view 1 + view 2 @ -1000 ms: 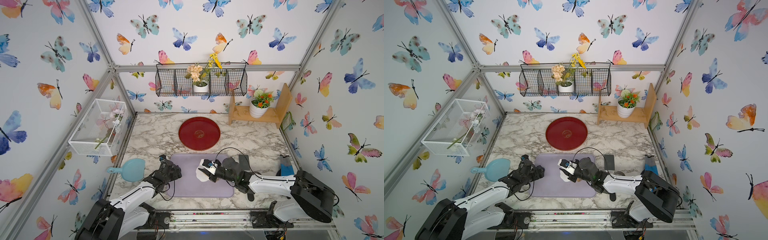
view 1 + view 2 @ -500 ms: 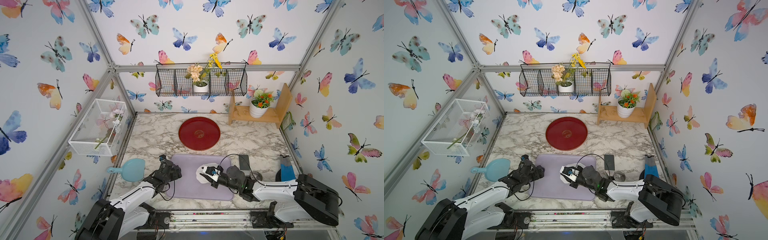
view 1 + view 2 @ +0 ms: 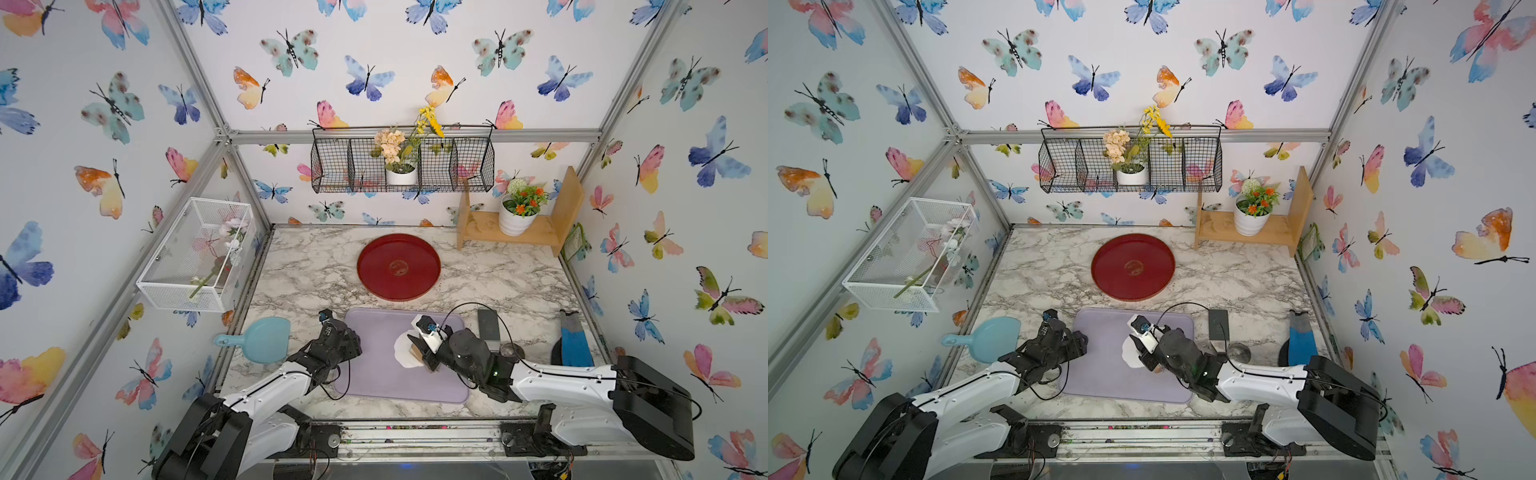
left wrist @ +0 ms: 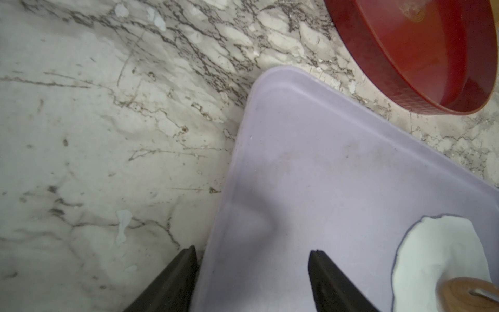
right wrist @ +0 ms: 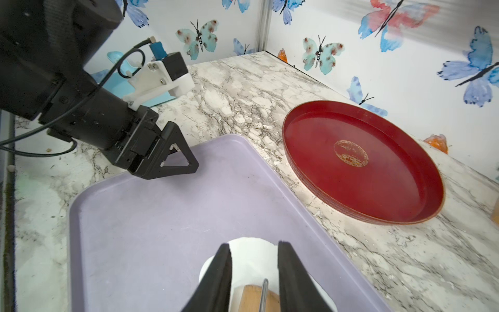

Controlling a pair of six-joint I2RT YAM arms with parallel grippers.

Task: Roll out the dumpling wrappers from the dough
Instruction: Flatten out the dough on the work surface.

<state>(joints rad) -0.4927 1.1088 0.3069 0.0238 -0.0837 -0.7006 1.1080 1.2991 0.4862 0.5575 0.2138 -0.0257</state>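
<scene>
At the far left a light-blue scoop (image 3: pixel 266 338) lies on the marble counter (image 3: pixel 498 282); just beside it the left gripper (image 4: pixel 252 252) hangs low, fingers spread wide with nothing between them, one over the counter and the other over the left edge of the lilac tray (image 3: pixel 374 374); behind that tray, apart from it, sits a round red tray (image 3: pixel 399 266); on the right half of the lilac tray lies the dough (image 4: pixel 437 248), a flat white sheet with an uneven outline; a wooden roller (image 5: pixel 251 297) rests on it; the right gripper (image 5: pixel 253 244) has its fingers drawn narrow around the roller, the barrel and a thin metal rod showing between them; further right lie a dark flat slab (image 3: pixel 488 324) and a blue tool (image 3: pixel 573 340) of unclear kind.
</scene>
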